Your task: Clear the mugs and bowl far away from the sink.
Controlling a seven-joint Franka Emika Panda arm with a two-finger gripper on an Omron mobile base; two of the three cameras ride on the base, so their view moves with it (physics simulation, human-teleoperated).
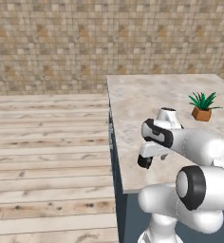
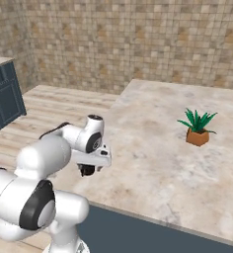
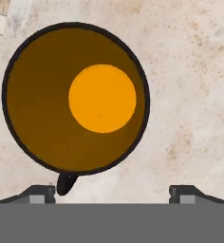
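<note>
The arm is hiding most of the black mug (image 1: 144, 162) in the left base view, so just a dark bit is peeking out under the hand. In the hand view the mug (image 3: 76, 97) is sitting on the worktop (image 3: 194, 95), showing its orange inside and a small bit of handle. The pincer (image 3: 113, 192) is standing wide open above it, holding nothing. A plant (image 2: 197, 127) is sitting well apart.

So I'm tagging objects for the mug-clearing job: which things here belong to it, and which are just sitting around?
Part of the job:
- black mug with orange inside, on the counter
- gripper, open above it

Just there:
- potted plant
</note>
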